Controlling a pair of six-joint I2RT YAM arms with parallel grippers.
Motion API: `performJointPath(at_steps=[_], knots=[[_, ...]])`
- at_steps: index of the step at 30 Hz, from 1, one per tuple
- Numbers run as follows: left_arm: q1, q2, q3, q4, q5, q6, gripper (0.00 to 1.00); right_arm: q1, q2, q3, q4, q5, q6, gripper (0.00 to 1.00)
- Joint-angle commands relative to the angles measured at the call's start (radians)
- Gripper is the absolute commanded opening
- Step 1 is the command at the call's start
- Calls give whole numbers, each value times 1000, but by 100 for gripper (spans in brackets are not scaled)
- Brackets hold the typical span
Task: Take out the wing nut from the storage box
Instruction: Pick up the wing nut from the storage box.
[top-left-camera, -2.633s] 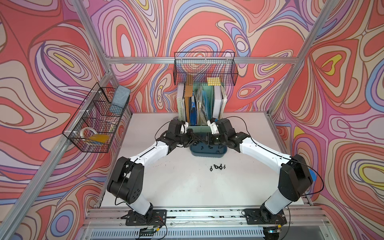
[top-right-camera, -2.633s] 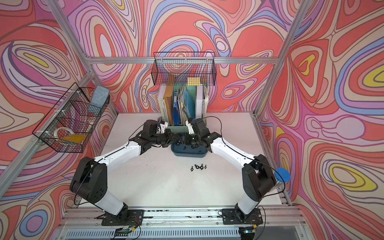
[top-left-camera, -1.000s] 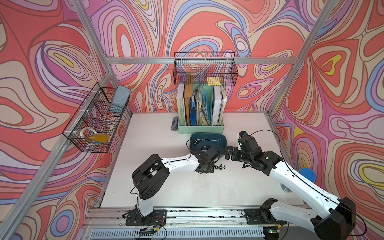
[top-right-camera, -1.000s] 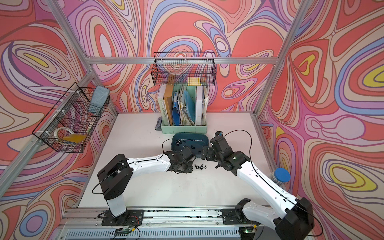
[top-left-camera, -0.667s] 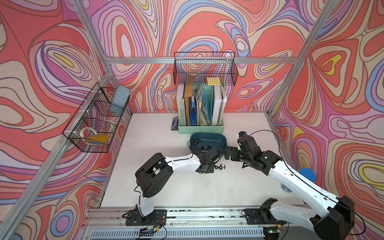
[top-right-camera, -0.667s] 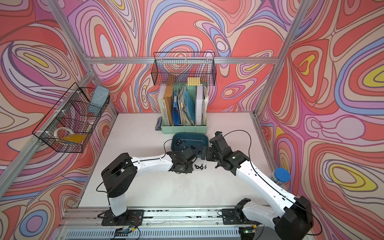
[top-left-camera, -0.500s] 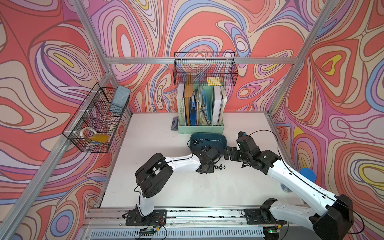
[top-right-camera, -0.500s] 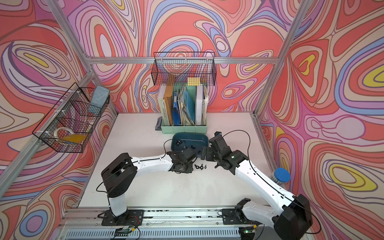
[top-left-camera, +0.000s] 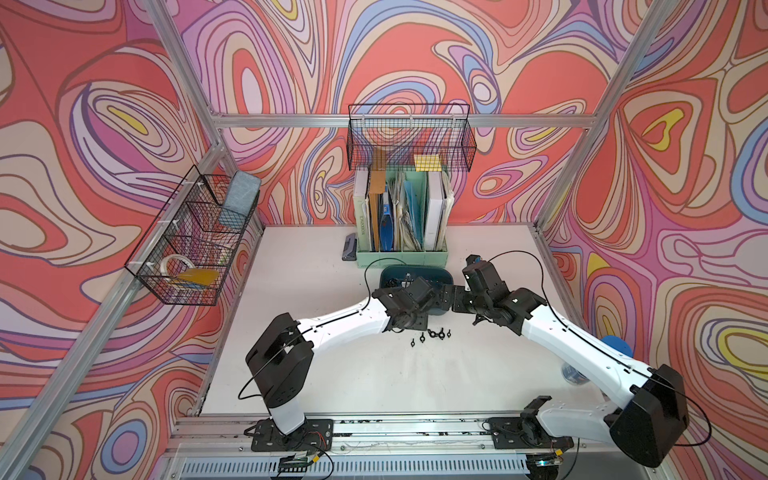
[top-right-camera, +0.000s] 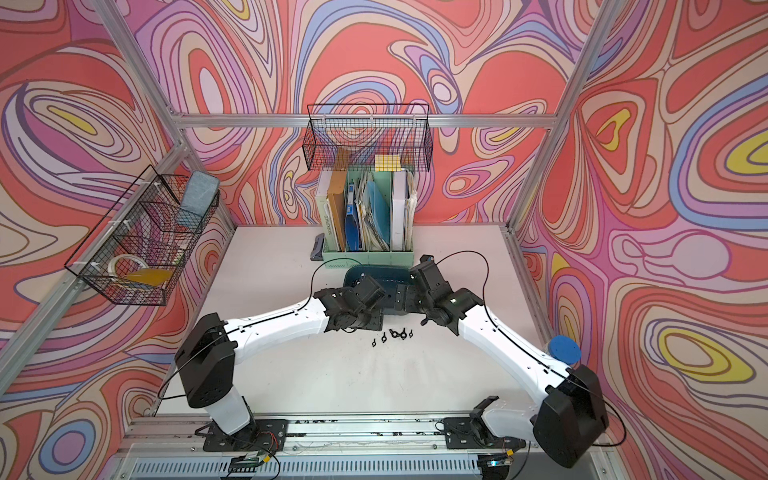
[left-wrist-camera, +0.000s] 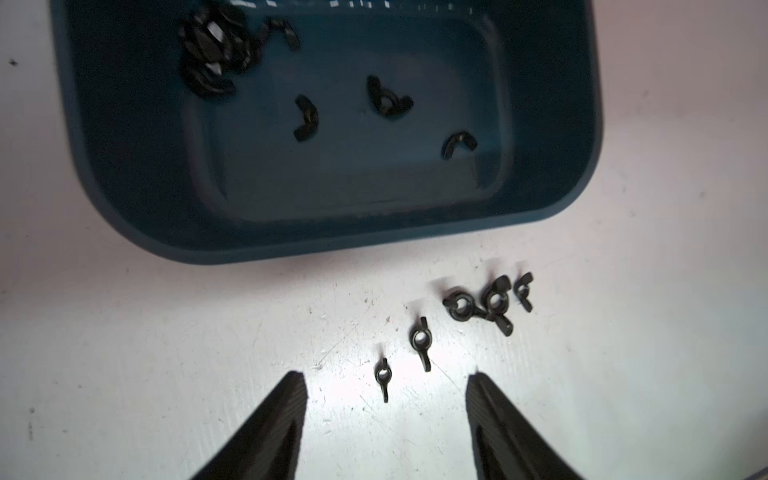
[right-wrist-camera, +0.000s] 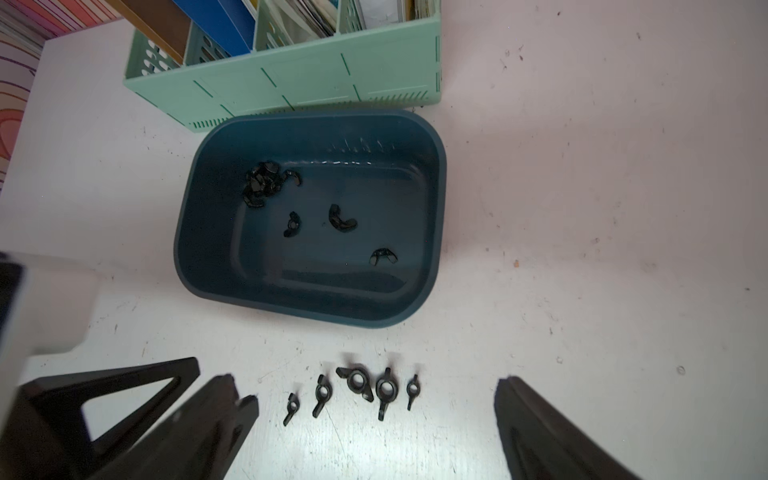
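Top views: storage box (half hidden).

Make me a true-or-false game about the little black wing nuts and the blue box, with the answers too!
1. Five wing nuts lie on the table outside the storage box. True.
2. The storage box is empty. False: a clump and three loose wing nuts lie inside it.
3. The left fingers pinch a wing nut. False: they stand wide apart, holding nothing.
4. The mint-green file holder stands close beside the storage box. True.
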Motion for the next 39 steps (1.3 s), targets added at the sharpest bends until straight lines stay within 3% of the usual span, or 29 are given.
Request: performJointPath(at_steps=[1,12,16,21,24,31,39], knots=[[61,-56,22,-79,-49,40,99,-4,54,56,38,-6,-22,98],[229,-117,72,-146,-117,131,99,-4,280,212,99,-52,-24,97],[287,-130,55,-117,-127,162,99,-3,381,265,126,-82,-24,82],[410,-136,48,-122,19,144,99,-4,529,348,140,-133,-60,61],[436,-120,79,-191,-22,124,99,-4,600,390,149,-152,-98,49],[441,-121,59,-172,-2,151,99,-2,740,475,165,-162,-194,35],[442,-104,77,-191,28,165,99,-2,853,554,163,-149,-263,28]])
